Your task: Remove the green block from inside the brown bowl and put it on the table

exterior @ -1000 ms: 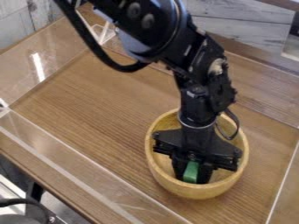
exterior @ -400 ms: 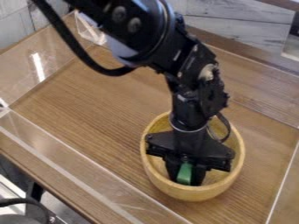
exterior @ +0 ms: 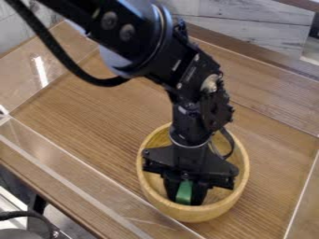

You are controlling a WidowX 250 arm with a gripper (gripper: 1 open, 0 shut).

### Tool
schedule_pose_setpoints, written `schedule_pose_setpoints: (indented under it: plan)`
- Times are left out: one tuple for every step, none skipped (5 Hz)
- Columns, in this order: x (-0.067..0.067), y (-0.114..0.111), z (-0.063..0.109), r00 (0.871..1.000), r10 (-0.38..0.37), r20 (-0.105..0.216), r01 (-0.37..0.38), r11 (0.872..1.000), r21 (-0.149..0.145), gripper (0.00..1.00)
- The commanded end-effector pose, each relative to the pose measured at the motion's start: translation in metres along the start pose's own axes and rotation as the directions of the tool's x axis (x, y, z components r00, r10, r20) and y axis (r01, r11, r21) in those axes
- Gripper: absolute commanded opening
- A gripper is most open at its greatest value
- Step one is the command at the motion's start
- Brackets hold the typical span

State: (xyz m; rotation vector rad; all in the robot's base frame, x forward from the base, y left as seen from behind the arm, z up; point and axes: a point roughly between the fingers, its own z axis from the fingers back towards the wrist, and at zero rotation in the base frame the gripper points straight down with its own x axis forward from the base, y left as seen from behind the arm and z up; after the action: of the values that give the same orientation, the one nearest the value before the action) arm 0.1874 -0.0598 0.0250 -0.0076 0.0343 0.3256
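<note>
Green block: the green block (exterior: 185,191) sits between the jaws of the gripper (exterior: 185,190), inside the brown bowl (exterior: 230,177), with its green face showing between the black fingers.
Hand: clenched on the green block, jaws drawn in tight against its 2 sides, pointing straight down into the bowl.
Bowl now: it lies toward the near edge of the table (exterior: 88,121), close to the clear wall (exterior: 75,201) at the front.
What changed: a second ago the bowl lay further right and further back on the wood; now bowl, gripper and block together sit lower and more to the left in the view. The arm has leaned over with them.
Reading: I take it the bowl is being dragged along with the grip, since the block looks no higher against the rim than before.
Meaning for the task: the grasp looks made, but the block is not out yet; no part of it rests on the tabletop.
Next call: I judge a clean upward lift is needed, so the block clears the thick rim without carrying the bowl.
Risk: the bowl could slide into the front wall.
</note>
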Motion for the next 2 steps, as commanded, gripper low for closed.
schedule_pose_setpoints:
  plan:
    - [-0.0048,-0.0057,0.0149,0.999,0.004,0.034,-0.003,1.0,-0.014,0.0]
    - [-0.0122,-0.0077,0.0128,0.997,0.067,0.031,-0.066,0.998,-0.011,0.0]
